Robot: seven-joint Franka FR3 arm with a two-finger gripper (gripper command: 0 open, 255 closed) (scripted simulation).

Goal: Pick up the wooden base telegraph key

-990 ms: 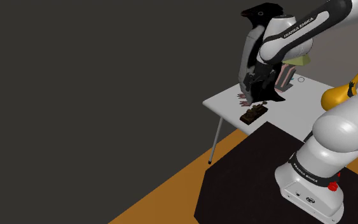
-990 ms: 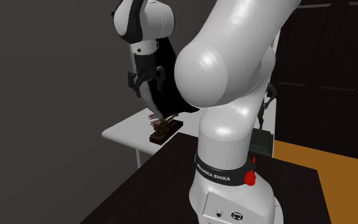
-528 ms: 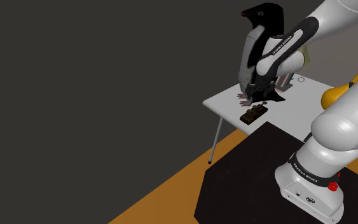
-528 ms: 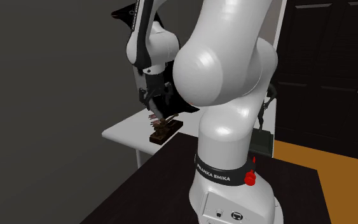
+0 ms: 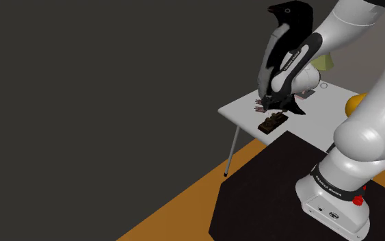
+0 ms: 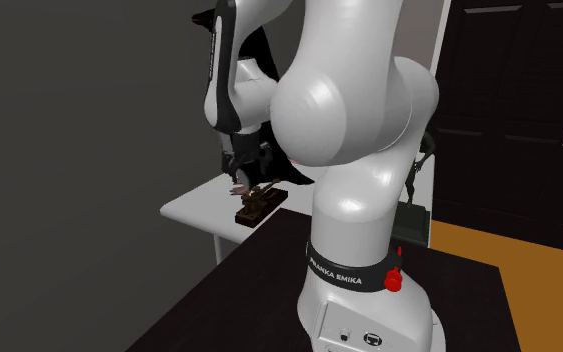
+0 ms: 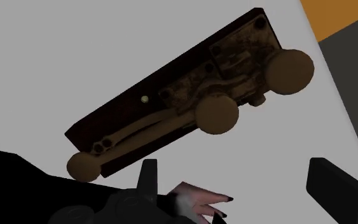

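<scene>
Black two-finger gripper (image 7: 238,170) spread wide and empty, poised close above the dark brown wooden-base telegraph key with round knobs (image 7: 184,102). Key lies flat at the white tabletop's (image 5: 242,109) edge nearest the stand. Judged: approach nearly complete; final descent, closing and lift not yet done.

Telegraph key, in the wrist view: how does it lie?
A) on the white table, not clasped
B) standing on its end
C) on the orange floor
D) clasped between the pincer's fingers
A: the key lies flat on the white table, and the open pincer has its fingers apart, not around it.
</scene>
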